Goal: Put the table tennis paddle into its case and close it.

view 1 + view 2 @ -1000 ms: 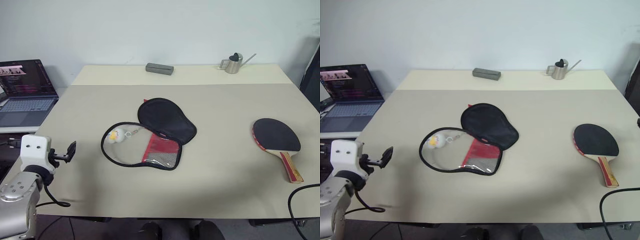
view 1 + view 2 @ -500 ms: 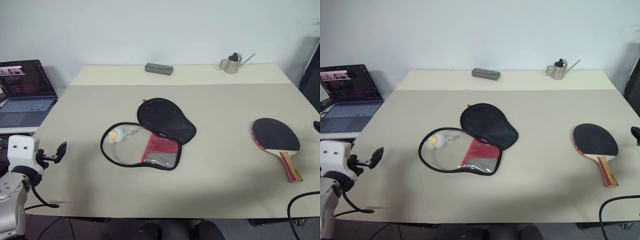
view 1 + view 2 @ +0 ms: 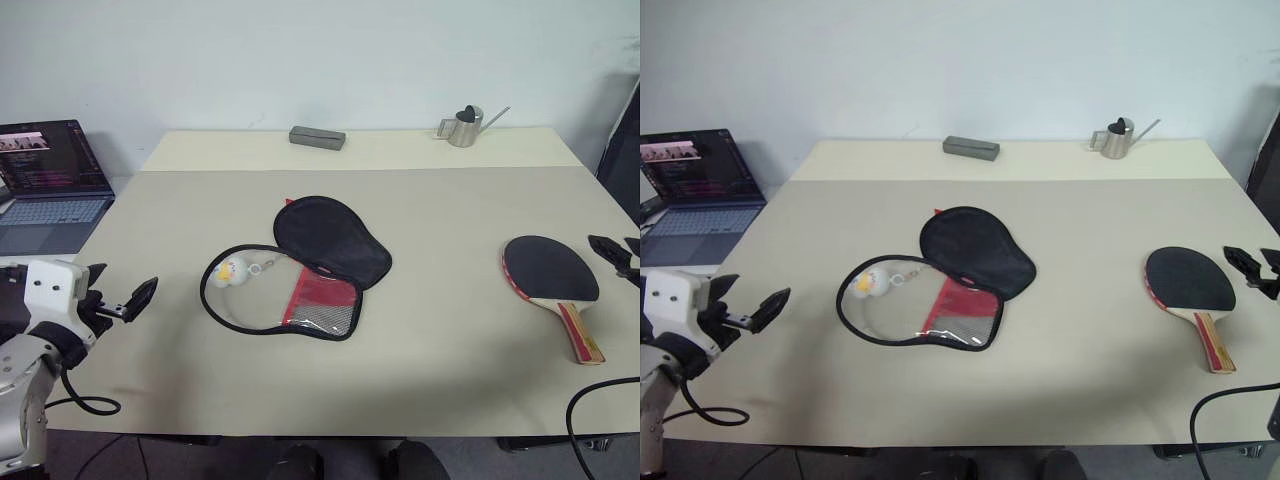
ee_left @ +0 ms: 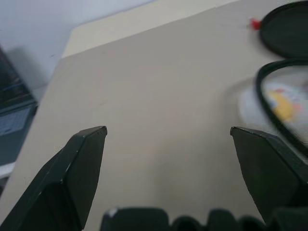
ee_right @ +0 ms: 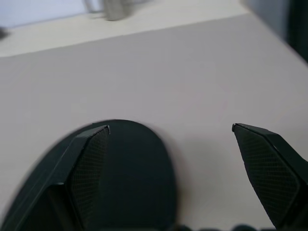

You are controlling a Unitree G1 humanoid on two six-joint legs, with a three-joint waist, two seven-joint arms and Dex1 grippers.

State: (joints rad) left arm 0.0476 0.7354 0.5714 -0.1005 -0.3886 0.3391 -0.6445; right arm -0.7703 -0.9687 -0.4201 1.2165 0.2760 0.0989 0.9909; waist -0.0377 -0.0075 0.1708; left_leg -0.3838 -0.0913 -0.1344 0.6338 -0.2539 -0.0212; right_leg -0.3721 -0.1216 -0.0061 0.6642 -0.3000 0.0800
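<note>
Two task items lie untouched on the table (image 3: 450, 360): the table tennis paddle (image 3: 553, 276) flat near my right edge, rubber face up, handle toward me, and the case (image 3: 300, 268) at centre, well apart from it, flap folded back so the zipper rim gapes ready for loading. My right claw (image 3: 615, 250) hovers just beside the blade, jaws spread wide and empty, presumably lining up a pickup; my left claw (image 3: 118, 293) waits equally wide and empty near the left edge. Versus a second ago, the right claw has entered from the right and the left has swung slightly toward the case.
</note>
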